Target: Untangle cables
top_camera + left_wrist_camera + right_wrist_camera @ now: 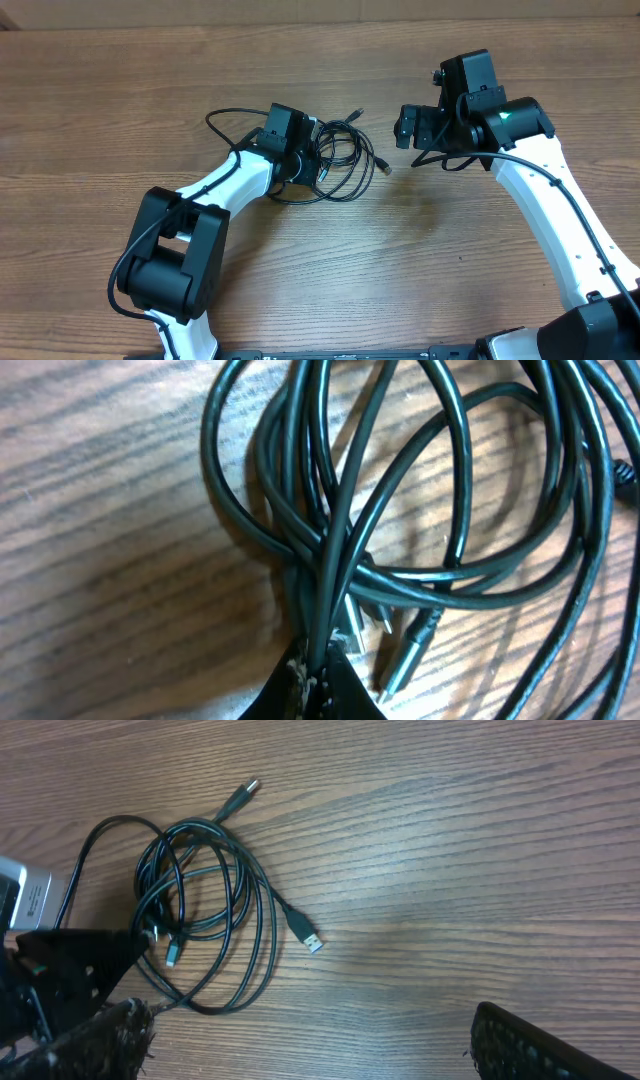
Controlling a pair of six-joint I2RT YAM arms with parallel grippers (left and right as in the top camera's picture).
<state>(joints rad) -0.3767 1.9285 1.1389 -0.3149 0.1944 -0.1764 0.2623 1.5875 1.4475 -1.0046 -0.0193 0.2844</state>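
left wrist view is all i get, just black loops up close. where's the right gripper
Observer: The right gripper hangs open to the right of the cables, touching nothing.
Operator: any loose ends outside my frame
Observer: Two. A silver-tipped plug lies beside the cables, toward the right gripper; a second plug sticks out on their far side, away from the arms' bases.

The left arm is extended forward, and the left gripper is clamped on strands of the cables. The right arm is angled inward, and the right gripper is held with its jaws spread wide.
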